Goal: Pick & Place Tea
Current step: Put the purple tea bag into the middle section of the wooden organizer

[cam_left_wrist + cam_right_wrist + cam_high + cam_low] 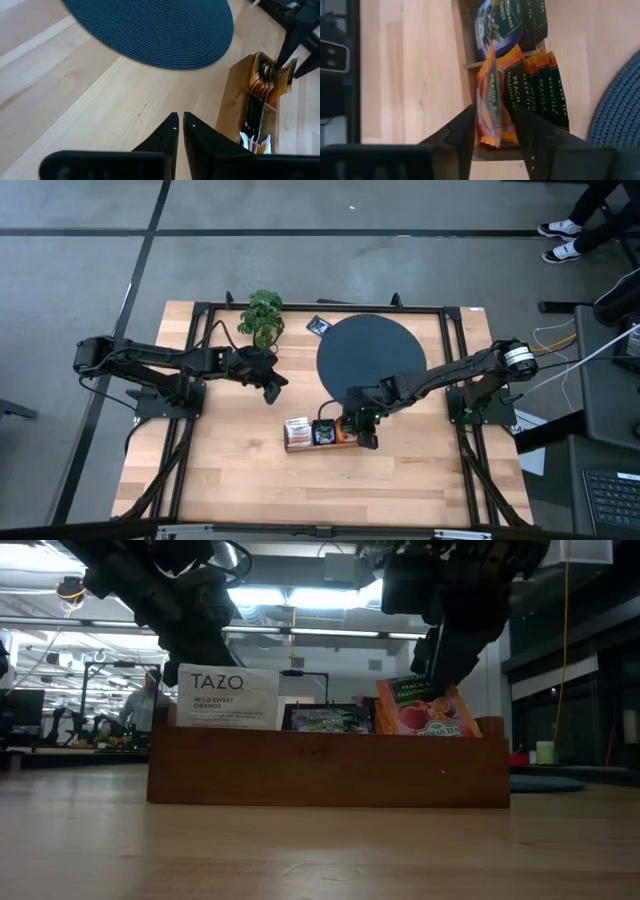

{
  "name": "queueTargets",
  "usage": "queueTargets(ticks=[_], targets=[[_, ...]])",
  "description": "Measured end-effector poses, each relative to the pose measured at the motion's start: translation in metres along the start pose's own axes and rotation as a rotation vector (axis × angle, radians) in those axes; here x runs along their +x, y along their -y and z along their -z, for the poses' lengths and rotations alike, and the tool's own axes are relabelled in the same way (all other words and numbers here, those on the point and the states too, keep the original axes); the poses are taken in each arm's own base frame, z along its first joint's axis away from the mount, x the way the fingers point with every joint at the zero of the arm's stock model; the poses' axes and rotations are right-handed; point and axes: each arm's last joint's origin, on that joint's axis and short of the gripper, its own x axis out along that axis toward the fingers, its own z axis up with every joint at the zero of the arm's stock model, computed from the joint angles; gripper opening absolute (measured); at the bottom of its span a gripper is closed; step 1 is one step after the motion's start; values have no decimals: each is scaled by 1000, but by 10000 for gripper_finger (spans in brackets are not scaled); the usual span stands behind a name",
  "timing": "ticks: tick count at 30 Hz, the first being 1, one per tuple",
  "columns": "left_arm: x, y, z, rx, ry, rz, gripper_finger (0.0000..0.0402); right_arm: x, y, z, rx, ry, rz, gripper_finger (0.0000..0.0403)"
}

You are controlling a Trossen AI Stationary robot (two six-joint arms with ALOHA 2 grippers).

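A wooden box (320, 432) near the table's middle holds upright tea packets: white ones (228, 697) on the left, dark teal ones (325, 718) in the middle, orange ones (535, 90) on the right. My right gripper (495, 132) is open above the right compartment. One orange packet (491, 100) stands between its fingers, its lower end in the compartment. My left gripper (270, 388) hangs shut above bare table, left of the black disc (370, 355). One dark packet (318, 325) lies flat by the table's far edge. My right gripper comes slanting down from above, one finger (462, 132) on each side of the orange packet's upper part (490, 117). I cannot tell whether the fingers touch it. The packet stands slightly tilted in the box's right compartment, taller than its neighbours (425, 705).
A small green plant (262, 315) stands at the far edge, left of the disc. Black frame rails (450, 330) run along the table's far edge and sides. Bare wood lies in front of the box, toward the near edge.
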Motion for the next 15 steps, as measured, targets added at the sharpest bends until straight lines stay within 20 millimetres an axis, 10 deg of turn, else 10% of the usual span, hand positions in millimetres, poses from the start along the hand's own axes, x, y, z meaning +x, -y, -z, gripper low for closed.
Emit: queueTargets(ticks=[15], targets=[[0, -1, -2, 60, 36, -38, 24, -54, 5, -10, 171, 175, -28, 167]])
